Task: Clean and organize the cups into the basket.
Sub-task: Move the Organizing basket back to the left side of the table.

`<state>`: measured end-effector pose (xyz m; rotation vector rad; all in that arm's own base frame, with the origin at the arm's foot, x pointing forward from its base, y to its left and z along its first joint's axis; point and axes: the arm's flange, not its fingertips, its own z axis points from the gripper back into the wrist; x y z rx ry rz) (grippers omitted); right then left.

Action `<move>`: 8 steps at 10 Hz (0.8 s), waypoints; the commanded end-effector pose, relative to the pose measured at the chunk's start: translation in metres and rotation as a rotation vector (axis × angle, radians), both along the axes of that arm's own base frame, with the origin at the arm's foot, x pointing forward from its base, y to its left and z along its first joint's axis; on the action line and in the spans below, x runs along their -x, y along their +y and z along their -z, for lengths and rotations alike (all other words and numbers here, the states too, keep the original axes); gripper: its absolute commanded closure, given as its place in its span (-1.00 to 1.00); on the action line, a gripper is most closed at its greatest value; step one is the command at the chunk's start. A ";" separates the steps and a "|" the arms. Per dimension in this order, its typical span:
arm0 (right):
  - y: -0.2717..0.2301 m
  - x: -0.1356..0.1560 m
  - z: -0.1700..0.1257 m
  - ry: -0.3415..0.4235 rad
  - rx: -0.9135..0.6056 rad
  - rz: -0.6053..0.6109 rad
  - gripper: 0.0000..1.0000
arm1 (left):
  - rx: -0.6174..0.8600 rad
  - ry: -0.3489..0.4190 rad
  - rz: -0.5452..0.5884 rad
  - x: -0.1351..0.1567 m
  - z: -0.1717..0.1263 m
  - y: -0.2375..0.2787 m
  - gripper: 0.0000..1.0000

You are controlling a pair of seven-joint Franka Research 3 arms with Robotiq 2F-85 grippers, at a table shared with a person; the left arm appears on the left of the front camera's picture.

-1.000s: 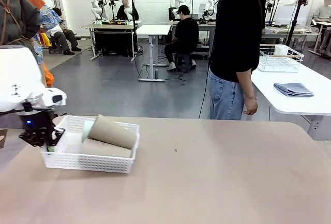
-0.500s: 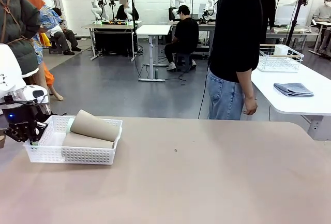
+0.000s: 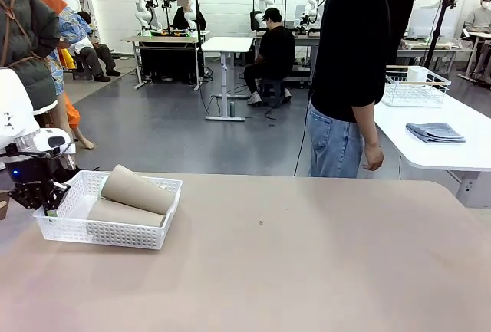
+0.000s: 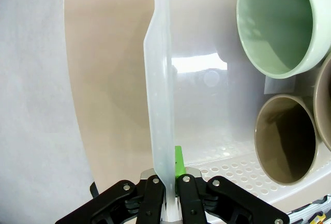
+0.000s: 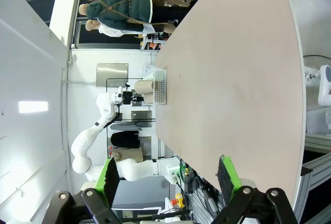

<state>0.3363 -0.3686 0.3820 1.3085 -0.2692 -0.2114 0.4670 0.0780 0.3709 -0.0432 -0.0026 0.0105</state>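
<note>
Tan worktop (image 3: 307, 263), bare thru the middle. Basket (image 3: 123, 232) sits at its left edge w/ cups (image 3: 134, 189) lying inside, mint one (image 4: 276, 25) incl. Left gripper (image 3: 47, 208) fingers clamped on basket's end wall. Right gripper (image 5: 168, 177) fingers spread wide, holding nothing. Person (image 3: 353, 71) stands at far edge; grey floor (image 3: 176, 129), other tables behind.
</note>
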 end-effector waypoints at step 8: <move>0.007 0.002 -0.001 0.005 0.015 0.008 -1.00 | -0.011 0.021 0.027 0.003 0.006 0.003 0.92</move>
